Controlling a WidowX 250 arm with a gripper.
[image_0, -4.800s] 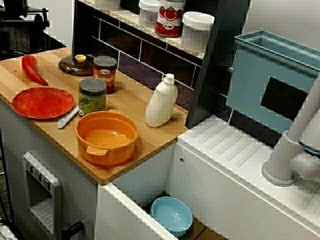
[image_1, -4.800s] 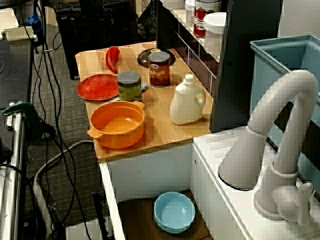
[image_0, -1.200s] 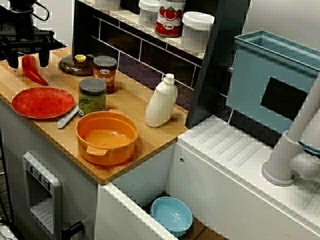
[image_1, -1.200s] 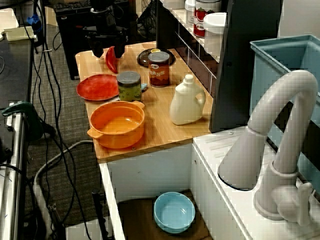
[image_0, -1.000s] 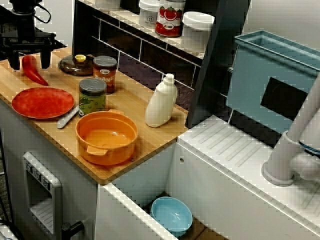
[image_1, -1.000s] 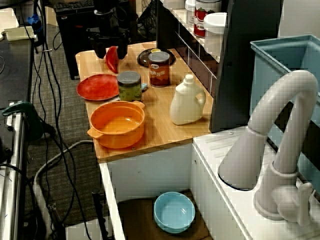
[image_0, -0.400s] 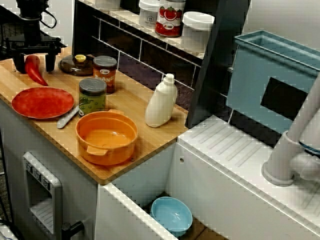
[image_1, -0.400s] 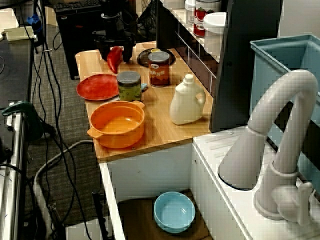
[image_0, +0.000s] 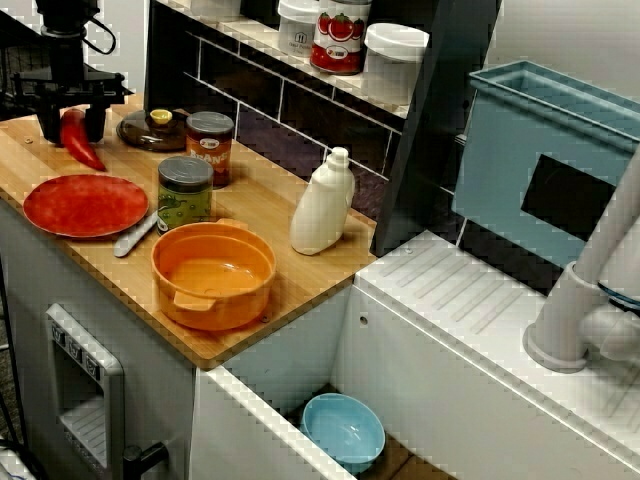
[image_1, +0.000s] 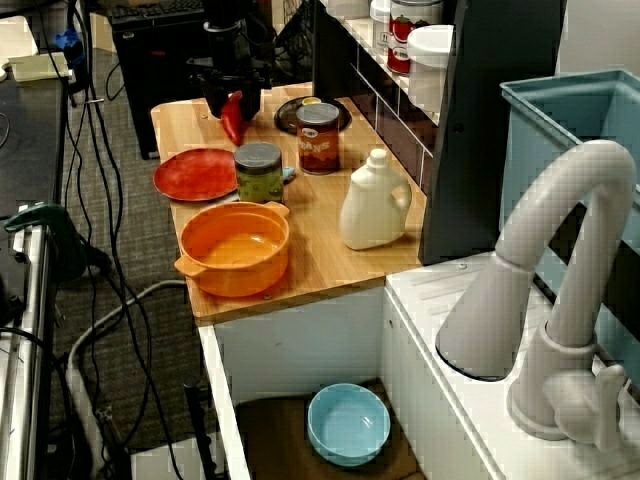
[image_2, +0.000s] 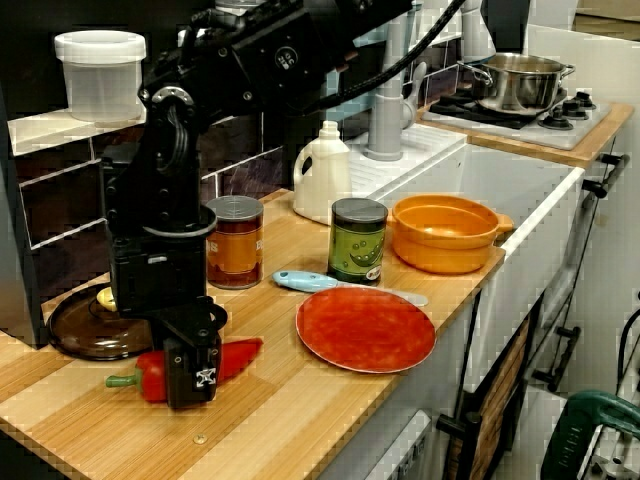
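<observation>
Red pepper (image_2: 238, 357) lies flat on the wooden counter (image_2: 290, 420), long axis approx 9-to-3 o'clock in the counter-level view, stem at 9. Gripper (image_2: 192, 365) sits over its middle, jaws straddling it at 6 and 12, i.e. crosswise to that axis; can't tell whether the pads actually pinch it. Dark lid (image_2: 75, 330) at 10 o'clock, red plate (image_2: 365, 328) at 3.

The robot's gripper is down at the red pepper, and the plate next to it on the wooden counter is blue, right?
Not quite. The plate is red, not blue; the view from the side shows it plainly. The rest holds: the gripper is down at the red pepper, and the plate lies next to it on the wooden counter.
</observation>
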